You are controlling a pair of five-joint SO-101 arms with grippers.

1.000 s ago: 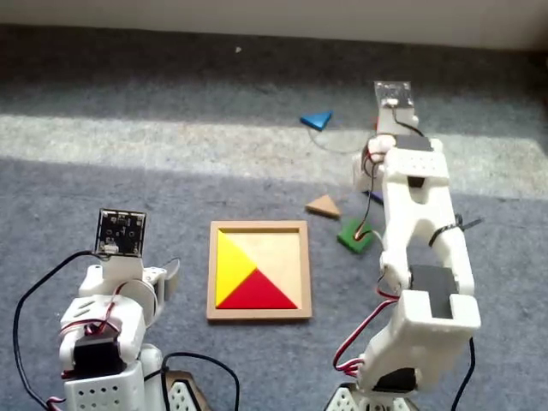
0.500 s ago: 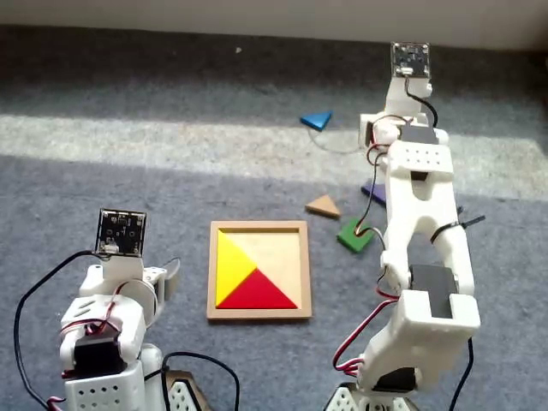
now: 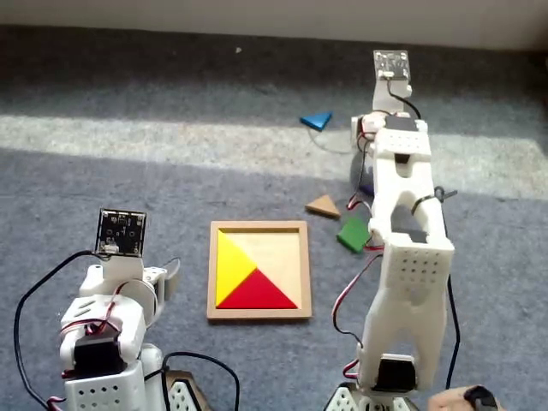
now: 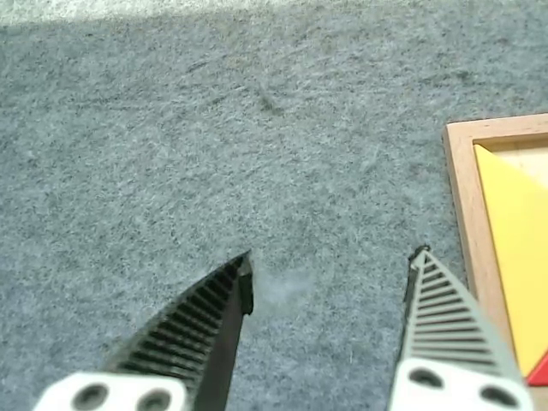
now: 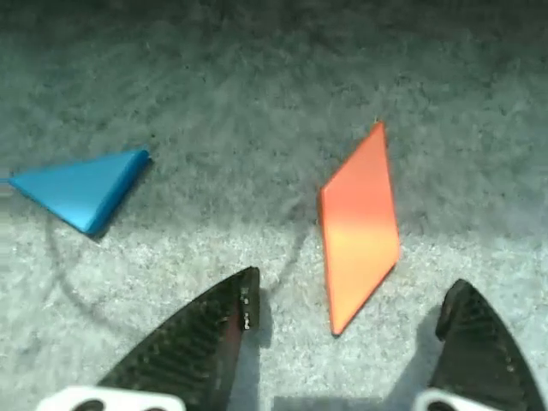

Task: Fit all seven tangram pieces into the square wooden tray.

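Right hand (image 5: 353, 289), spread wide, flanks the orange parallelogram (image 5: 360, 227); left hand (image 4: 330, 267) gapes wide beside the tray (image 4: 459, 205).

Orange parallelogram (image 5: 360, 224) ahead of spread jaws, blue triangle (image 5: 81, 187) well aside.

The square wooden tray (image 3: 259, 226) holds a yellow triangle (image 3: 231, 267) and a red triangle (image 3: 259, 291) flat; a blue triangle (image 3: 316, 120), tan triangle (image 3: 323, 205), green piece (image 3: 353, 233) and orange parallelogram (image 5: 360, 224) lie outside it.

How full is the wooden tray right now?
Only partly full. The wooden tray holds a yellow triangle and a red triangle; its other half is bare wood, and the blue triangle lies outside.
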